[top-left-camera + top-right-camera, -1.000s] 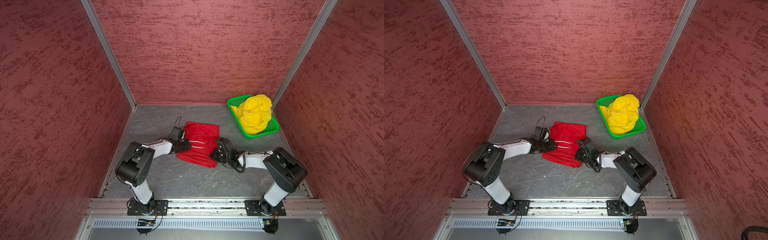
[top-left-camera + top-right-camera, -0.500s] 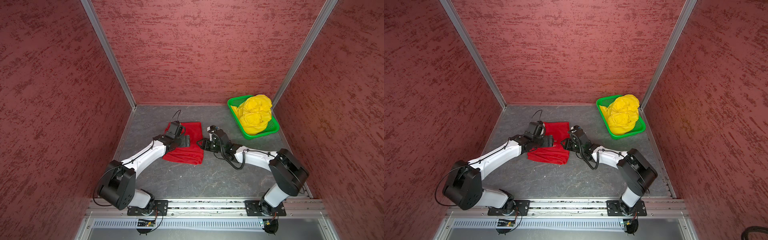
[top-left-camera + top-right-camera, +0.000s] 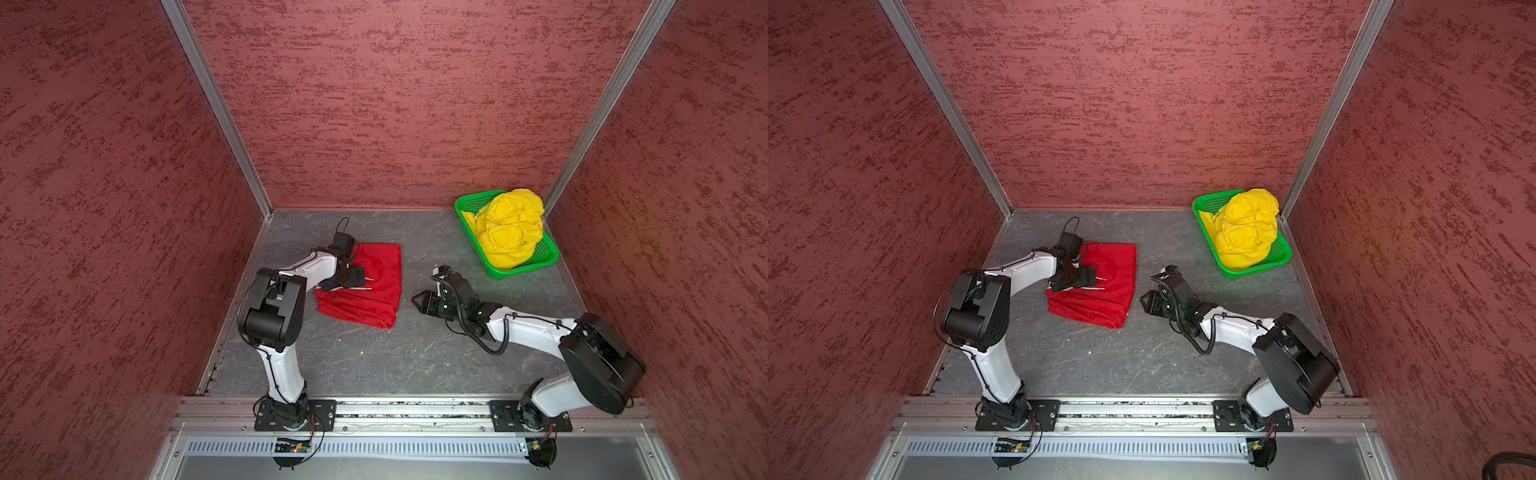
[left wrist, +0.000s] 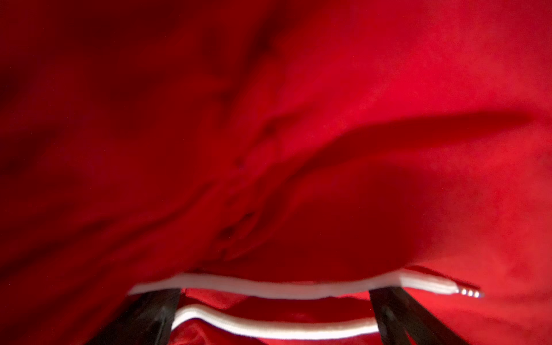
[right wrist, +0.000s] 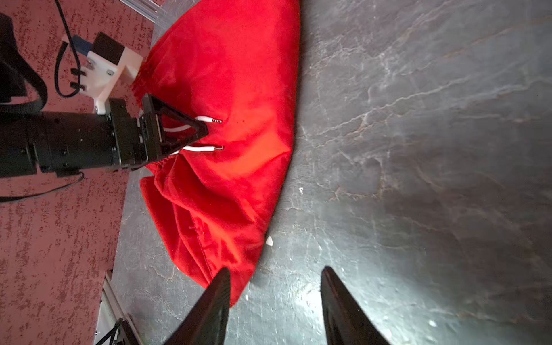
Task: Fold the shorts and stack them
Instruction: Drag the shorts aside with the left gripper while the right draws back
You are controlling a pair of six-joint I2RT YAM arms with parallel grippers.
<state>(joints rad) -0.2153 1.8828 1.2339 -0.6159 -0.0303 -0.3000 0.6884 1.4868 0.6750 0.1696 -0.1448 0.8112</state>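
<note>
The right gripper (image 3: 417, 301) hovers over the bare desk (image 3: 374, 361), just right of the red shorts (image 3: 374, 291), with its jaws spread and nothing between them. The red shorts lie folded on the desk left of centre. The left gripper (image 3: 356, 281) is over their left edge, jaws spread wide, and both white drawstrings (image 4: 268, 286) lie loose across the gap. In the far right corner, the yellow shorts (image 3: 509, 232) sit bunched in the green basket (image 3: 519, 272).
</note>
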